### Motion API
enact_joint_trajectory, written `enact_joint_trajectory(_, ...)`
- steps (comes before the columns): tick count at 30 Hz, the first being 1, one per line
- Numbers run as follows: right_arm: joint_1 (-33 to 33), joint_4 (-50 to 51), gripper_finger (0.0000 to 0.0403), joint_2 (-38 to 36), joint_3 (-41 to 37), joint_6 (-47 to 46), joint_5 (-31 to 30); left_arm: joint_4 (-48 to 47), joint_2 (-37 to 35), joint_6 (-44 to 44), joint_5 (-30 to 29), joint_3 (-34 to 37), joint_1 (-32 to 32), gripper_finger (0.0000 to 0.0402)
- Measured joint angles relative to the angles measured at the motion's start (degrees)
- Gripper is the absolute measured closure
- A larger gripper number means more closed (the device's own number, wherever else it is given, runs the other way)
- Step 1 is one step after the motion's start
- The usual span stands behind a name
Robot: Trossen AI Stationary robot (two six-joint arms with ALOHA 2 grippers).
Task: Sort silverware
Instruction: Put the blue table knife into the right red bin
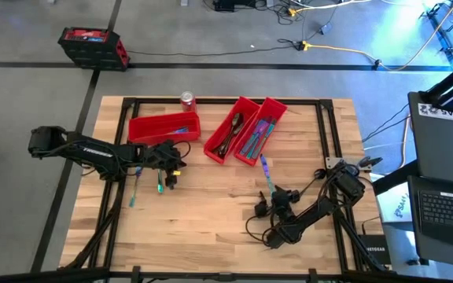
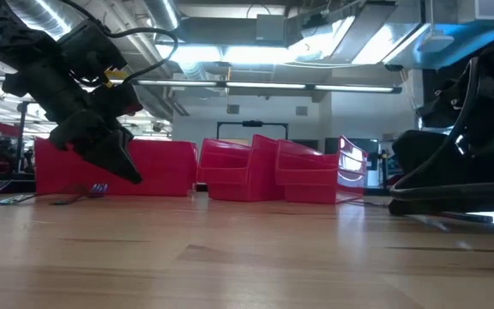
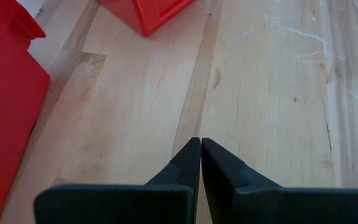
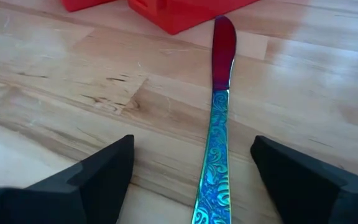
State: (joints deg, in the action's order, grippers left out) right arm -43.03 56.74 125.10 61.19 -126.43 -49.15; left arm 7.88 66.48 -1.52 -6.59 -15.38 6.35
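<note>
The knife [image 4: 217,143] lay flat on the tabletop [image 1: 211,212] just short of the two angled red bins [image 1: 246,130], directly between the spread fingers of my right gripper [image 4: 191,180]. I judged it stiff, light and slick: thin polished metal lying flush on wood, so the fingers would have had little to get under. I would have taken it across the patterned handle, pinching its narrow edges, not the smooth blade. Two more pieces [image 1: 146,185] lay on the tabletop beside my left gripper [image 3: 201,152], whose fingers were pressed together on nothing, hovering just off the wood near the third red bin [image 1: 163,127]. I could not tell whether those two were forks or spoons; the arm covered their upper ends. The bins already held some silverware, but I could not count it or sort it by kind from above. In the right wrist view the knife's handle end ran out of the picture. A red can [image 1: 187,100] stood behind the bins.
</note>
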Motion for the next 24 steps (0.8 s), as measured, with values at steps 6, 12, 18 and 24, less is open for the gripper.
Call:
enact_joint_trajectory(6,-0.02,-0.77,0.0135,-0.07,-0.14,0.26,-0.02,-0.01,0.00,0.00,-0.01,0.00,0.00,0.0402)
enact_joint_trajectory(12,-0.07,-1.00,0.0173,0.02,1.05,0.59,-0.22,0.00,0.00,0.00,0.00,0.00,0.00,0.0402)
enact_joint_trajectory(18,0.06,0.19,0.0178,0.11,3.09,0.58,0.85,-0.01,0.00,0.00,0.00,0.00,0.01,0.0402)
enact_joint_trajectory(24,0.09,1.76,0.0178,0.15,5.61,0.55,2.88,0.00,0.00,0.00,0.00,0.00,0.00,0.0402)
